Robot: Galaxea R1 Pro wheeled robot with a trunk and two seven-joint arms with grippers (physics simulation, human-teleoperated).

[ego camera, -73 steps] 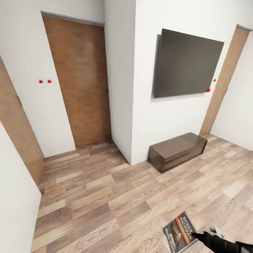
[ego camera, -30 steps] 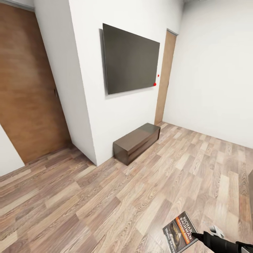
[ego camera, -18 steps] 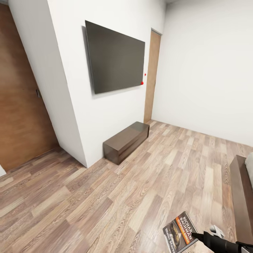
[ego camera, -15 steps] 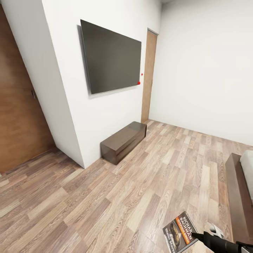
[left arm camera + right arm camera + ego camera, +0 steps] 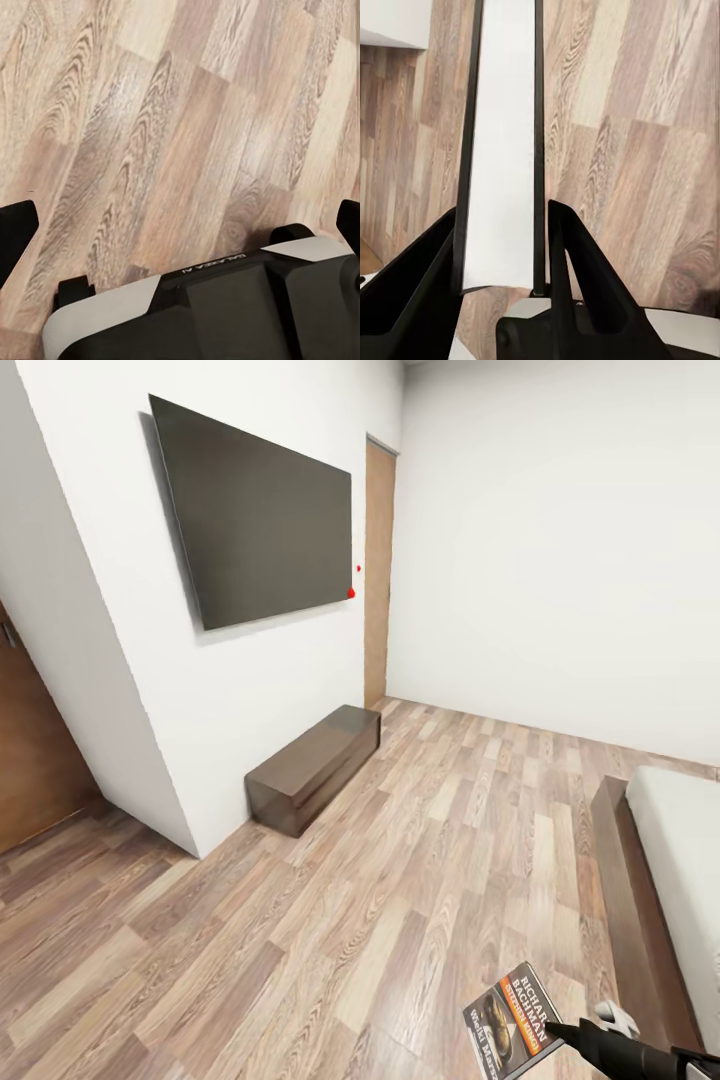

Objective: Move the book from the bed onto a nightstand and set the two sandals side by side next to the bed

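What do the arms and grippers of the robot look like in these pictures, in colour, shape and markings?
The right gripper has matte black, wedge-shaped jaws that taper toward the tips, on a body of black and light grey panels. In the head view, the right arm is black with a white rounded part. The left gripper has black jaw tips and a black and light grey body with small "GALAXEA AI" lettering. I see no cables.

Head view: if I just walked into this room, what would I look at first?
Probably the big black screen hanging on the white wall, with a low brown cabinet on the floor below it. Next you'd spot the book with the orange band, pinched in the right pincer at the bottom right. The edge of the bed peeks in on the right side.
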